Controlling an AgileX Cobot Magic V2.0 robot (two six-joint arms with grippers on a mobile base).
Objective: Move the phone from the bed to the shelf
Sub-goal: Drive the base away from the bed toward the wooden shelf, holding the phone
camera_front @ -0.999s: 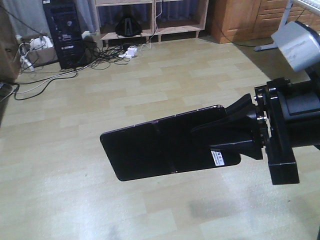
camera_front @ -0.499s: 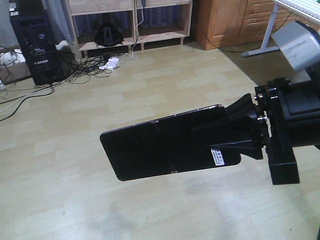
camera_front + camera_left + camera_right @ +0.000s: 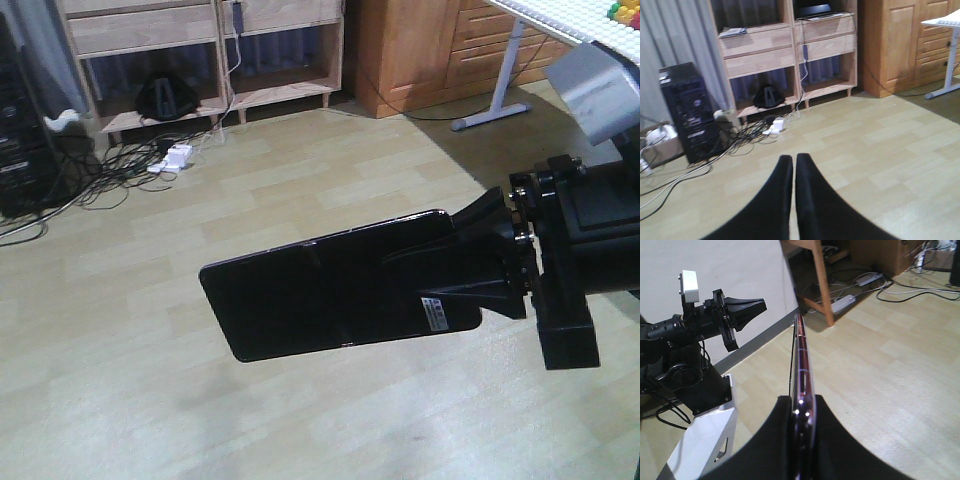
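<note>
The phone (image 3: 310, 295) is a glossy black slab with a crease across its middle and a small white sticker, held on edge above the floor. My right gripper (image 3: 400, 265) is shut on its right end. In the right wrist view the phone (image 3: 800, 355) shows edge-on with a pinkish metal rim, clamped between the right gripper (image 3: 803, 401) fingers. My left gripper (image 3: 792, 160) is shut with nothing in it, only a thin slit between the fingers; it also shows as the left gripper (image 3: 760, 305) off to the side. The light-wood shelf (image 3: 150, 30) (image 3: 765, 47) stands against the far wall. The bed is out of view.
A black computer tower (image 3: 687, 112) and tangled cables (image 3: 747, 134) with a white power strip (image 3: 175, 158) lie on the floor by the shelf. An orange-brown cabinet (image 3: 410, 50) and a white desk leg (image 3: 497, 90) stand to the right. The robot base (image 3: 705, 440) is below left.
The whole background has slid left and the shelf sits nearer in the front view. The phone and right gripper keep the same place in the frame.
</note>
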